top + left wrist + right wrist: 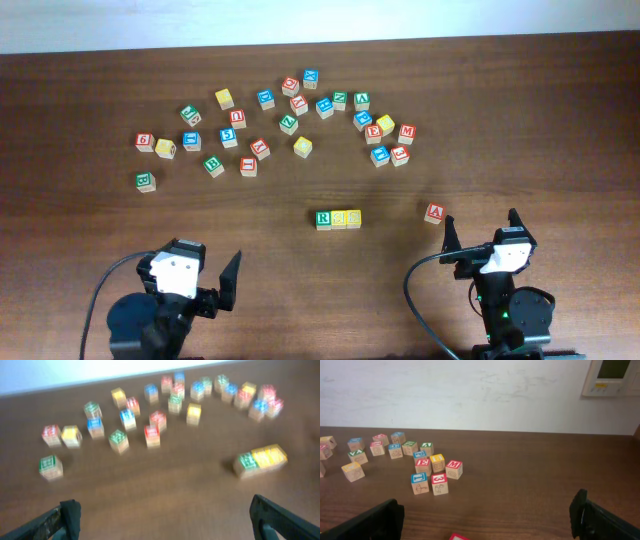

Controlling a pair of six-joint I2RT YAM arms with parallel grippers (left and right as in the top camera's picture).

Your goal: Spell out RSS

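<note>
At mid-table, a row (338, 218) of three touching blocks shows a green R, then two yellow ones whose letters are too small to read. Left gripper (164, 510) and right gripper (482, 230) sit near the front edge, jaws wide apart and empty. Spelling looks finished; the next move is only to confirm both yellows are S.

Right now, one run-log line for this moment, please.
left gripper open, empty; right gripper open, empty; green R block and two yellow blocks touching in line
</note>
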